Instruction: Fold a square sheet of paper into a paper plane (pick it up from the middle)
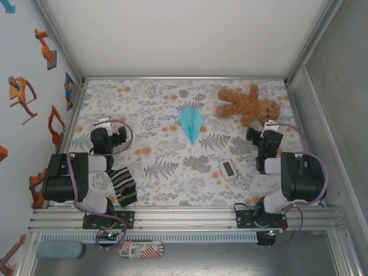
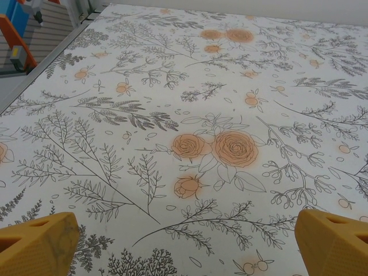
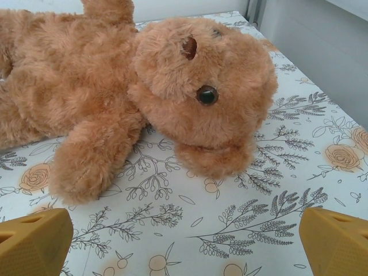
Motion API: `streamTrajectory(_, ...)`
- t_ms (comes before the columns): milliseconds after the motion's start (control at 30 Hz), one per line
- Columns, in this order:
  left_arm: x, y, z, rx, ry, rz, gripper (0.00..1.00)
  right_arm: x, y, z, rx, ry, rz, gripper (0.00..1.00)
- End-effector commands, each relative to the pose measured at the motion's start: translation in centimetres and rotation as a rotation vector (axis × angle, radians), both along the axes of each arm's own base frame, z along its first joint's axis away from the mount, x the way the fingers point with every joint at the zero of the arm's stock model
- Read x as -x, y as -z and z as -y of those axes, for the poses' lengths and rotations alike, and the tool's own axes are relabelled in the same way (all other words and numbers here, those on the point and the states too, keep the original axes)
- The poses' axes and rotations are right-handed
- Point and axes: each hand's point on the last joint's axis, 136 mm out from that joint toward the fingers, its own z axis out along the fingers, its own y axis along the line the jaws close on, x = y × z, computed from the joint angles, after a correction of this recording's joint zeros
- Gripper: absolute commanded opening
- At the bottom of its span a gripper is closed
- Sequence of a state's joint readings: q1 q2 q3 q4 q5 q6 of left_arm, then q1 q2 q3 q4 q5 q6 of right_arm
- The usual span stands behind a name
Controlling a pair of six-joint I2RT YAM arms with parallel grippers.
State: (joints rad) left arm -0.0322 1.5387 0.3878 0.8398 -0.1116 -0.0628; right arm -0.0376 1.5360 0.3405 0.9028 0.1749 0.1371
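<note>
Paper plane (image 1: 191, 122) lies left of the teddy bear (image 1: 248, 104).

Table cover (image 1: 161, 115): white sheet printed with grey leaf sprays and orange roses, spread over the whole work surface. Bear (image 1: 247, 103): brown plush toy lying at the far right corner, head towards the right edge, limbs spread; the right wrist view shows one dark eye. Gadget (image 1: 228, 169): small white rectangle with a dark screen, lying tilted right of centre, well apart from the bear. Cloth (image 1: 123, 185): black-and-cream stripes, crumpled at the near left edge. Stickers (image 1: 23, 95): orange shapes on the left wall. Rail (image 1: 184, 218): aluminium, along the near edge; before it, a grey-blue pad (image 1: 60, 249) and a red-striped label (image 1: 141, 249).
</note>
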Motion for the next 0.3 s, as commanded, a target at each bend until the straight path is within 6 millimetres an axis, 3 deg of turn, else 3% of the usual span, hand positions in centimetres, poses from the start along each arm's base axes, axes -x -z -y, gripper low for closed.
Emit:
streamTrajectory(0,-0.60,-0.58,0.04,-0.012,0.011,0.010,0.96,-0.59,-0.83,0.17,0.019,0.004,0.023,0.99)
streamTrajectory(267,-0.60,-0.59,0.05,-0.011,0.014,0.010,0.96,-0.55,-0.83,0.10,0.018,0.001,0.023,0.99)
